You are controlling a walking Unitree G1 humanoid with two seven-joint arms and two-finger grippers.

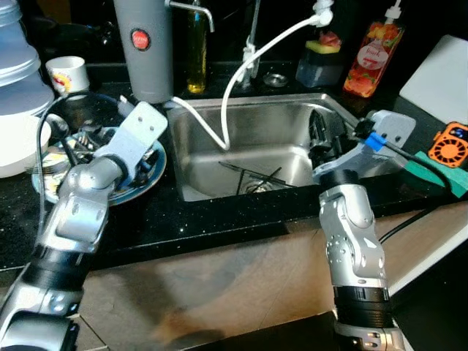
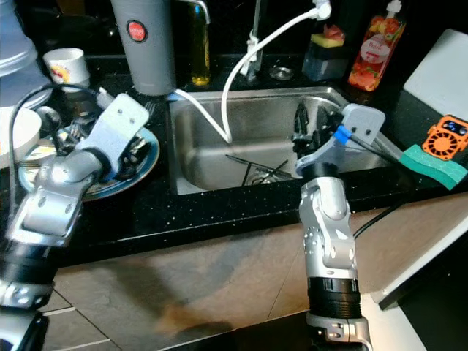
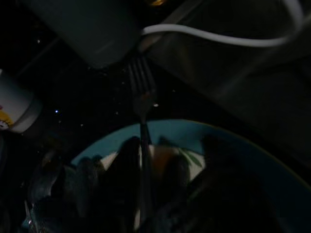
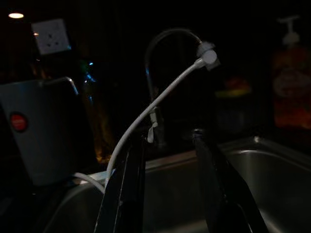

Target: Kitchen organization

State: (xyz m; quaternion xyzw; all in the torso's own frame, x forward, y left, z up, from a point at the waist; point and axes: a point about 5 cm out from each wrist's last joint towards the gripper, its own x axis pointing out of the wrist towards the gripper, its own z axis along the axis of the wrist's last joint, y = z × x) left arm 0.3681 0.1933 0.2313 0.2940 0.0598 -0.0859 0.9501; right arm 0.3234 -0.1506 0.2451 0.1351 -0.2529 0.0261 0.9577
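Note:
A blue plate piled with dirty cutlery sits on the black counter left of the sink. My left gripper hovers low over this plate and is open. A fork lies along the inner side of one finger, its tines reaching past the plate's rim toward a grey jug. My right gripper hangs open over the right part of the sink with nothing between its fingers. A few dark utensils lie on the sink's bottom.
A white hose loops from the tap down into the sink. A cup and white bowls stand at the far left. An oil bottle, soap bottle, green sponge and orange gadget are behind and right.

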